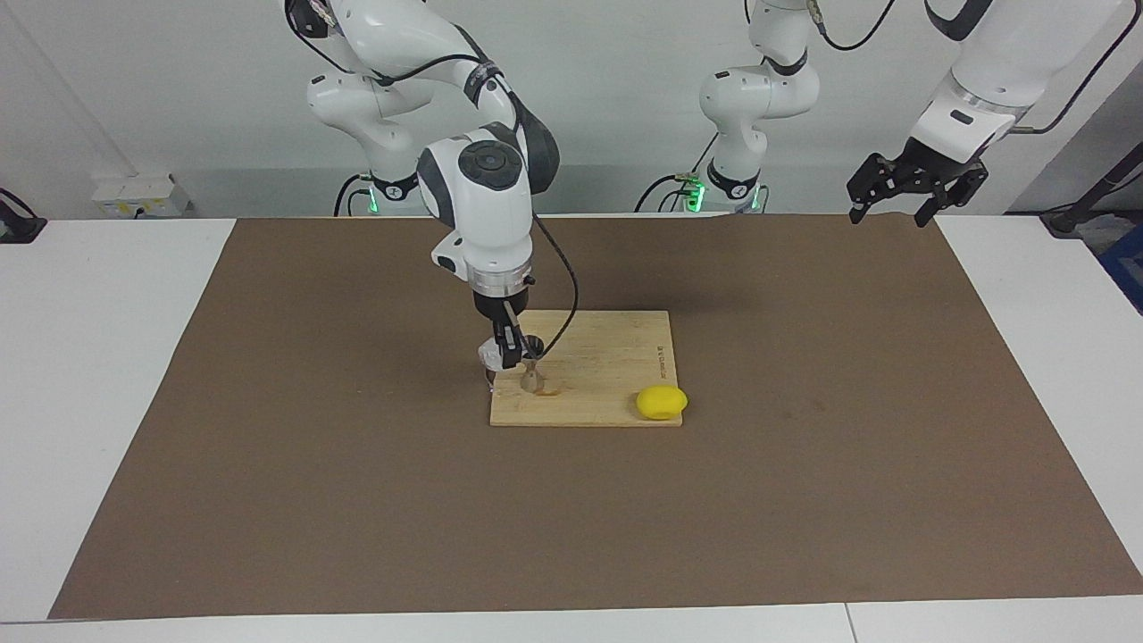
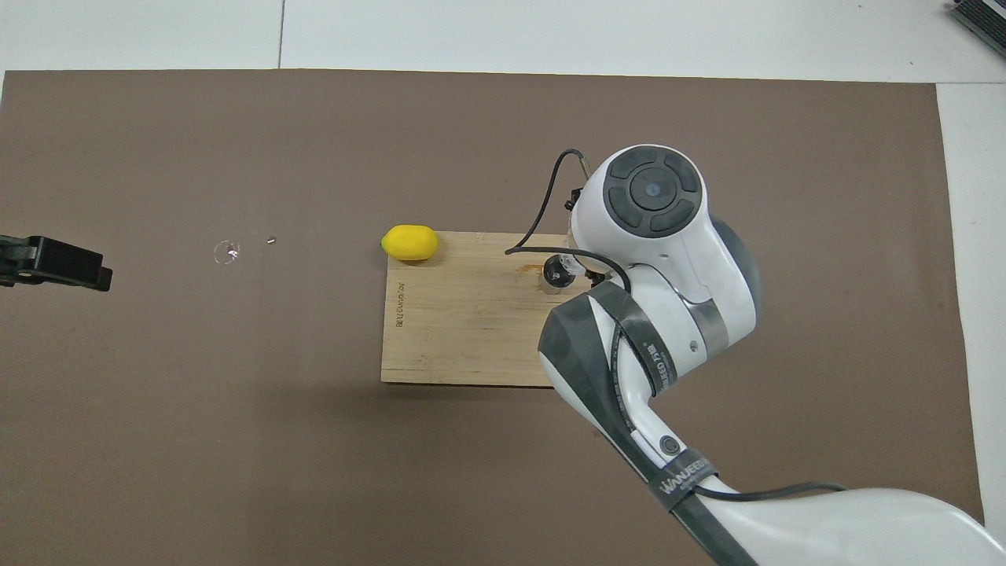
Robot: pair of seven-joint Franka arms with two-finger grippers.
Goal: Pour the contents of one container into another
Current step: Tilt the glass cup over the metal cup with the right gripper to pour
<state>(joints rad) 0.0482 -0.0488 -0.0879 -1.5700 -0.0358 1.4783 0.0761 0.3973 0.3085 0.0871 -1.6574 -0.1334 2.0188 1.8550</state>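
Note:
A small clear glass vessel with a black top stands on the wooden cutting board [image 1: 607, 357] [image 2: 471, 330], near the corner toward the right arm's end. My right gripper [image 1: 505, 355] points down just above it and is shut on the clear glass cup [image 1: 490, 354]. The cup hangs beside the vessel's top, over the board's edge. I cannot tell how far it is tilted. In the overhead view the right arm hides that gripper and nearly all of the cup. My left gripper [image 1: 911, 192] [image 2: 55, 263] waits open in the air over the mat at the left arm's end.
A yellow lemon [image 1: 662, 402] [image 2: 409, 242] lies against the board's corner, farther from the robots and toward the left arm's end. A small clear ring mark [image 2: 226, 251] sits on the brown mat [image 1: 804, 500] between lemon and left gripper.

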